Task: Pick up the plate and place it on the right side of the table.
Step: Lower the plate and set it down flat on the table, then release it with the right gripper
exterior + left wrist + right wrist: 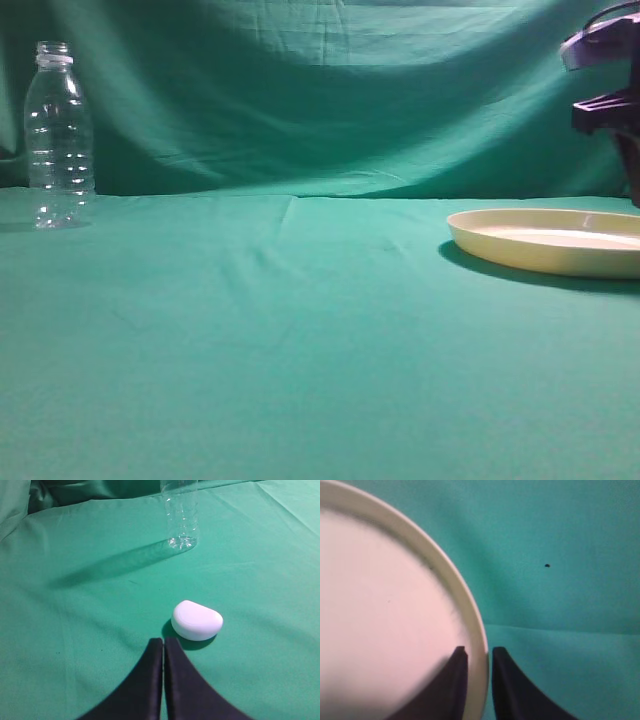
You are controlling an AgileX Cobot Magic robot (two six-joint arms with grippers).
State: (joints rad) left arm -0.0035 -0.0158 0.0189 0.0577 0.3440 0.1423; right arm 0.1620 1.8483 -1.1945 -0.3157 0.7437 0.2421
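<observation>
The bench [300,330], draped in wrinkled teal-green cloth that continues up as a backdrop [330,90], fills every view. The cream plate [550,240] already lies flat on its right side. The right pincer [479,652] straddles the plate's rim, one finger inside and one outside with a narrow gap; whether it still grips or has let go I cannot tell. A clear bottle [58,135] stands upright far left, well apart. The left pincer [163,642] idles with fingers pressed together, holding nothing, just beside a small white rounded case [197,620].
</observation>
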